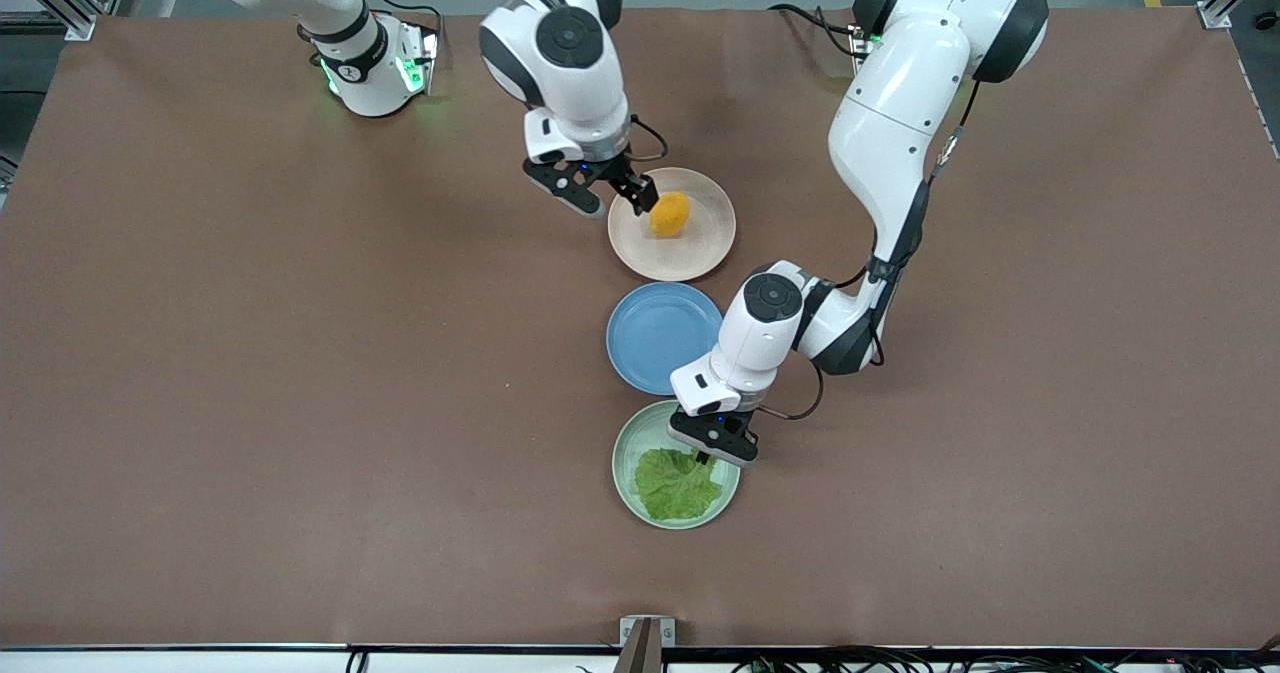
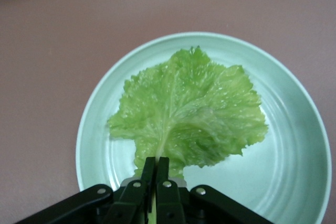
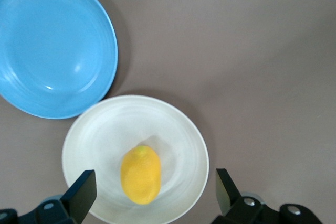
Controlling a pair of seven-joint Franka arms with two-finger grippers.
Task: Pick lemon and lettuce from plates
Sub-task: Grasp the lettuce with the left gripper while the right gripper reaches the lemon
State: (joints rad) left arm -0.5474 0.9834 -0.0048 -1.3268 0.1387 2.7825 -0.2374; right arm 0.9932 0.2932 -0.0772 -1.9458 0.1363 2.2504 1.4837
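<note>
2 arms reach down: left tool (image 2: 156, 182) pinches lettuce (image 2: 191, 111) stem, right tool (image 3: 152, 192) spread over lemon (image 3: 140, 174).

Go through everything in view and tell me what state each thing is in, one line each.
lemon: lying loose on the beige plate, not gripped.
lettuce: flat on the green plate, stem pinched by the left pincer.
blue plate: empty, between the other two plates.
left pincer: shut on the lettuce stem.
right pincer: open, over the beige plate with the lemon below its fingers.
</note>
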